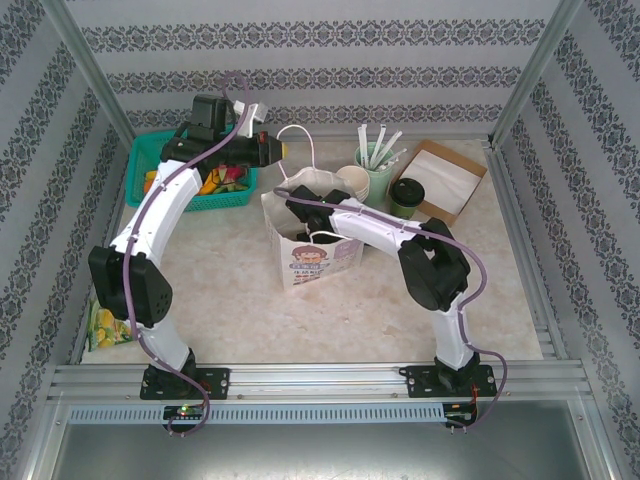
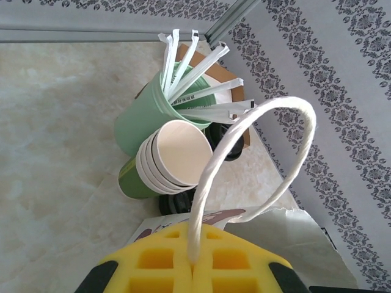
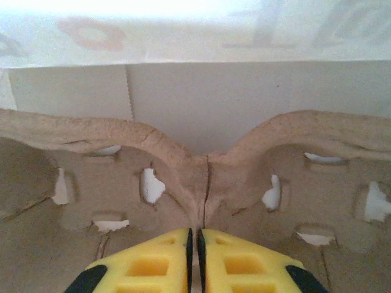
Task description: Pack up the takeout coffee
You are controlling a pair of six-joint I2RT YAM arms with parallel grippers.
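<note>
The takeout coffee (image 1: 407, 195), a dark green cup with a black lid, stands on the table right of the white paper bag (image 1: 315, 250). My left gripper (image 1: 283, 148) is above the bag's back left. In the left wrist view, my left gripper (image 2: 194, 265) is shut on the bag's white rope handle (image 2: 293, 122), holding it up. My right arm reaches down into the bag. There my right gripper (image 3: 195, 256) pinches the middle ridge of a brown pulp cup carrier (image 3: 208, 183), with only a thin slit between the pads.
A stack of cream cups (image 1: 353, 182) and a pale green tumbler of wrapped straws (image 1: 378, 165) stand between the bag and the coffee. A cardboard tray (image 1: 445, 180) lies at the back right. A teal basket (image 1: 150, 160) sits at the back left, and a yellow packet (image 1: 108, 328) at the left edge.
</note>
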